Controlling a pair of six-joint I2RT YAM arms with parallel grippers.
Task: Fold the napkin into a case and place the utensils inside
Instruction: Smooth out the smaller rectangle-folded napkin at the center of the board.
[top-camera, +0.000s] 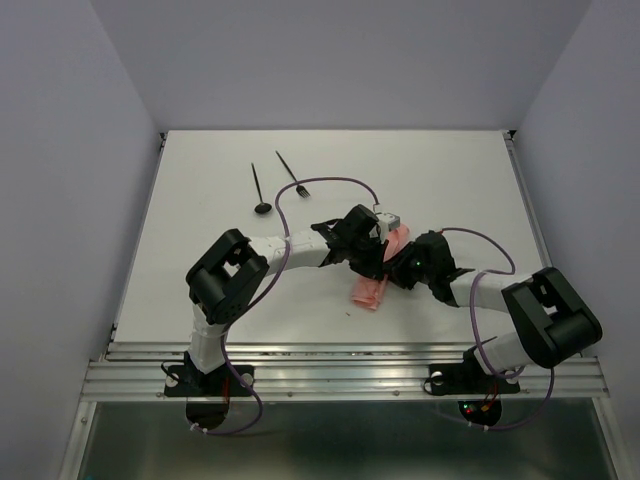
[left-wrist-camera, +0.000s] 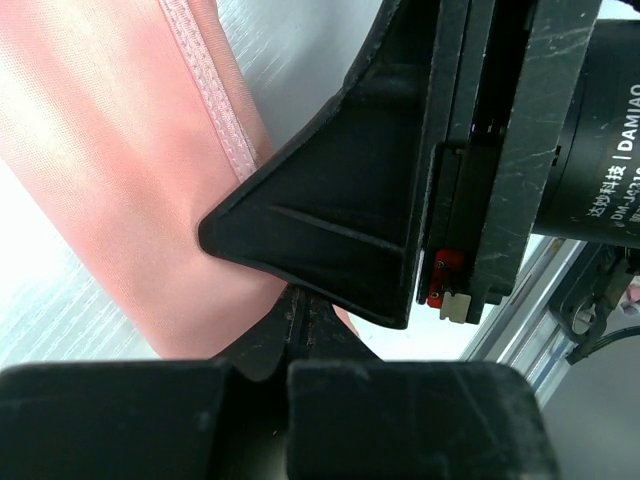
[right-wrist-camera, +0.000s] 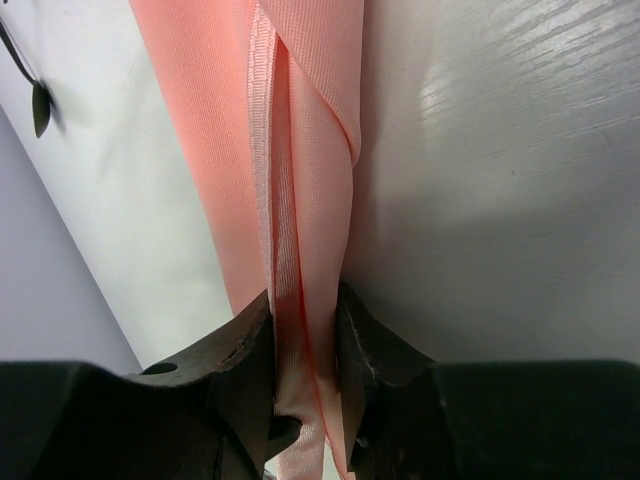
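GRIP: my left gripper (left-wrist-camera: 292, 325) is clamped on the napkin (left-wrist-camera: 110, 180); right gripper (right-wrist-camera: 305, 335) pinches its folded layers | LOCATION: napkin on table (top-camera: 200, 290) between both arms, well apart from fork (top-camera: 291, 172) and spoon (top-camera: 257, 188) | HANDLING: I judge it thin, limp, slippery; take hold at stitched hem (left-wrist-camera: 215, 110).

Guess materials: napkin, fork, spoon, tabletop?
Napkin: woven fabric, slight sheen; fine weave and stitched hem show. Fork and spoon: black, matte-looking; plastic or coated metal, can't tell. Tabletop: white, hard, semi-gloss, streaked reflections; maybe laminate or painted metal.
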